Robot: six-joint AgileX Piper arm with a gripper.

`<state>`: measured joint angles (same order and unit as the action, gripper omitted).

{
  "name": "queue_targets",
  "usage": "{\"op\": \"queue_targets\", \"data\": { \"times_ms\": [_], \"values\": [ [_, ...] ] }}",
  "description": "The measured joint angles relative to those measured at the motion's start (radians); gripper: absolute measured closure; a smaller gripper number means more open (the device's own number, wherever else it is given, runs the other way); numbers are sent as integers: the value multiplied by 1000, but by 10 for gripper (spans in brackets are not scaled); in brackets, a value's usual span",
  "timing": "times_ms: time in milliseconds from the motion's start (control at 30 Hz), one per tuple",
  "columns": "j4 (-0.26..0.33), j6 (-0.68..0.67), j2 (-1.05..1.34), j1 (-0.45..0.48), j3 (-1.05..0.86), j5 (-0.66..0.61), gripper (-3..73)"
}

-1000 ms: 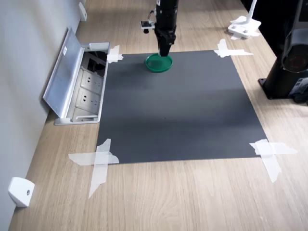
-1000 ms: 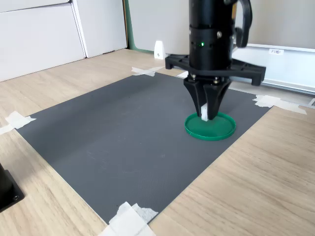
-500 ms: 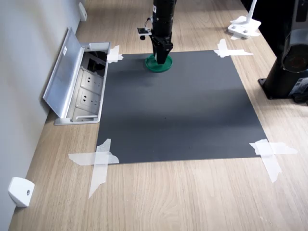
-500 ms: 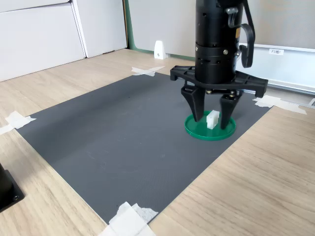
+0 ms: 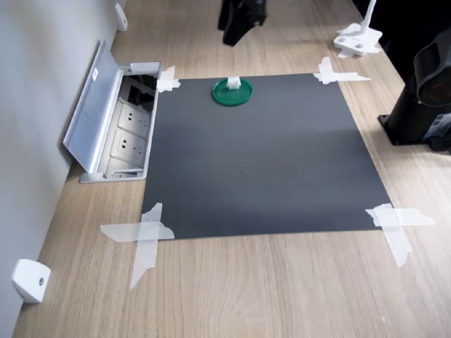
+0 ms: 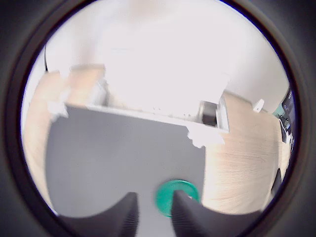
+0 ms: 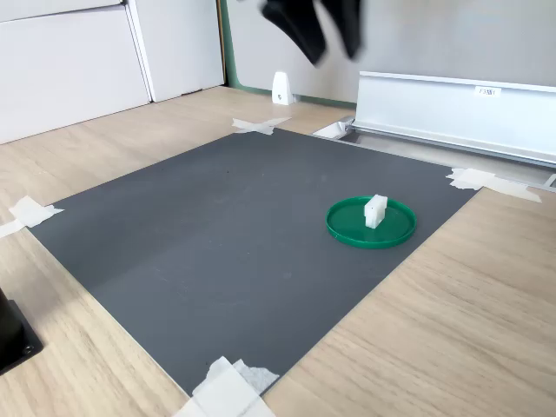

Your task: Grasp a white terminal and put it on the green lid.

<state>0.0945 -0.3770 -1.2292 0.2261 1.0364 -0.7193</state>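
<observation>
White terminal (image 7: 375,211) upright on green lid (image 7: 347,231) — gripper (image 7: 328,30) (blurred, apparently open) above.

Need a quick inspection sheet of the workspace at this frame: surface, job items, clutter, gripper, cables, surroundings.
Surface: dark mat taped at its corners onto a wooden table.
Job's things: white terminal stands upright on the green lid, which sits near one edge of the mat.
Clutter: small white wedge block on the table by the wall; white piece off the mat's far corner in the first exterior view.
Gripper: gripper raised well above the lid, jaws apart, empty.
Cables: a bit of black cable by the black base.
Surroundings: open socket box with its metal flap up beside the mat; black base at the first exterior view's right; white cabinets behind.
</observation>
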Motion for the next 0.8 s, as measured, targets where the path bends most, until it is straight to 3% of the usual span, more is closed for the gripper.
{"op": "queue_targets", "data": {
  "times_ms": [67,167,367,633,800],
  "values": [
    [-9,121,117,-60,-78,47,613],
    [-46,284,274,-132,-211,135,682],
    [-104,392,565,-174,-474,281,700],
    [-127,396,782,-174,-796,312,700],
    [-127,396,804,-174,-858,327,702]
  ]
}}
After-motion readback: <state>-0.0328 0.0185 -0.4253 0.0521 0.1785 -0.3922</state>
